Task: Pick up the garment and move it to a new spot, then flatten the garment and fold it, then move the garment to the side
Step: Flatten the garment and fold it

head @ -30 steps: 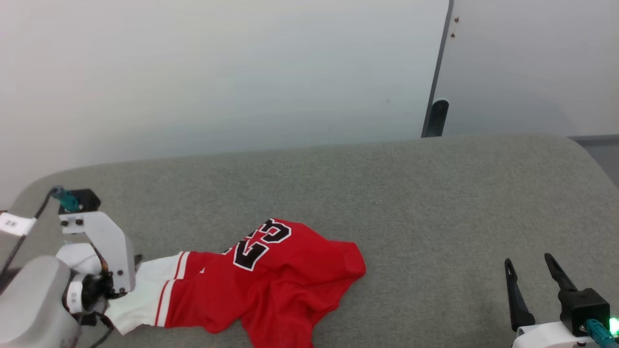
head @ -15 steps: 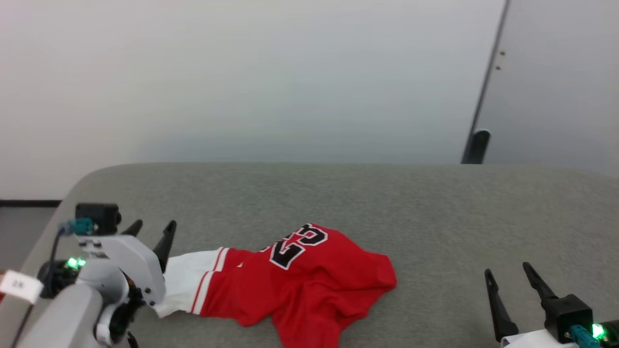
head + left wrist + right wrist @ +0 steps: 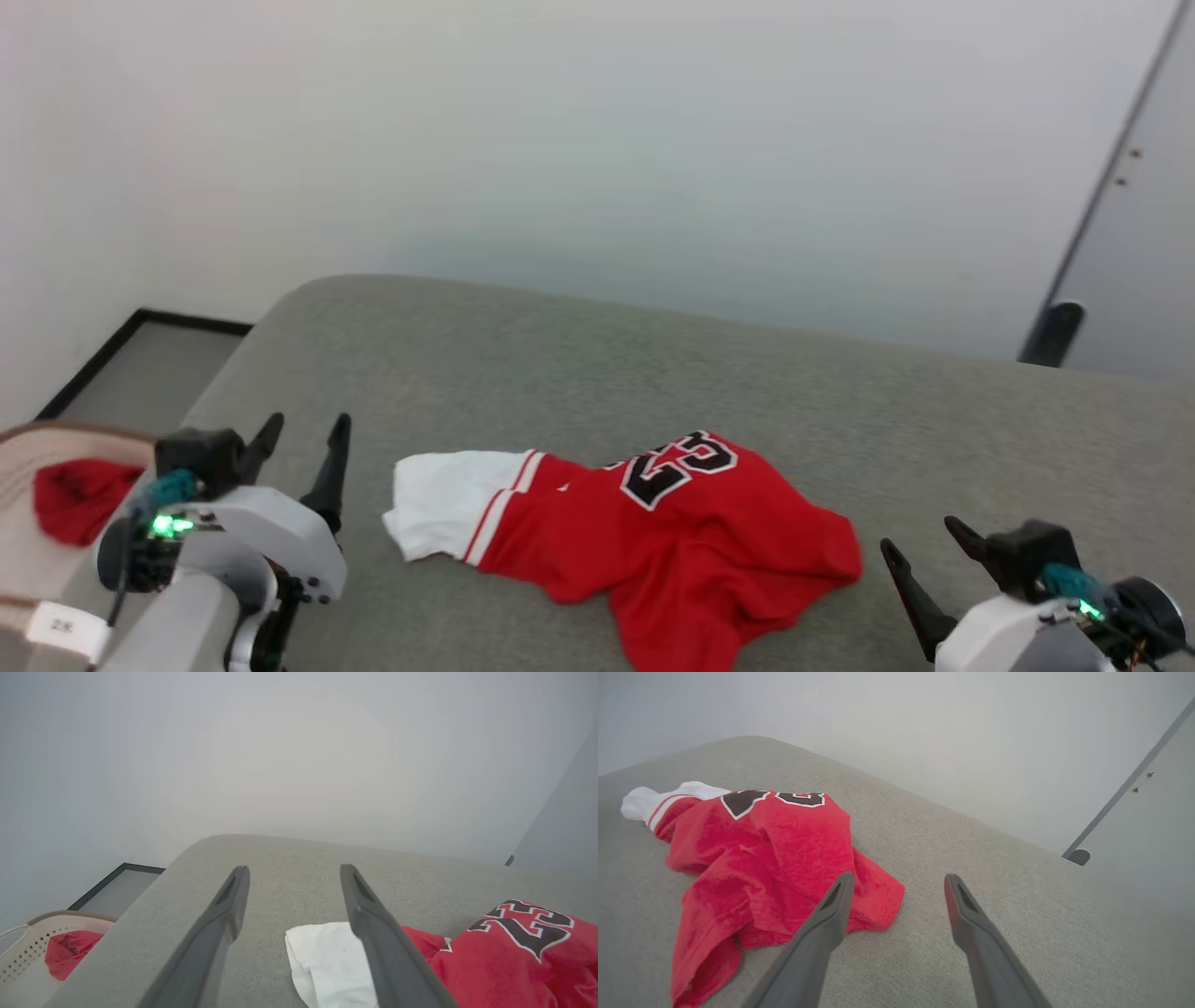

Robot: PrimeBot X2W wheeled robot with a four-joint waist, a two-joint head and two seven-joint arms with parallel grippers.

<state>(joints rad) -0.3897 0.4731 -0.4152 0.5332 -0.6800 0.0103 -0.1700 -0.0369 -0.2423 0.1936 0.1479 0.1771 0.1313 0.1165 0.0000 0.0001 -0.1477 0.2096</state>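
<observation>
Released from the white sleeve [image 3: 448,495], the left gripper [image 3: 308,425] sits clear, jaws spread, empty; right gripper [image 3: 920,537] likewise. The garment [image 3: 691,541] lies lengthwise left-right, sleeve pointing left.

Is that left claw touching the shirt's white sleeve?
Apart. The head view shows bare grey cushion between the open left gripper and the garment, at its white sleeve.

free: bare grey fabric surface [image 3: 980,439] behind and right of crumpled red-and-white jersey [image 3: 691,541] | obstacle: pale woven basket [image 3: 19,560] at left edge
</observation>
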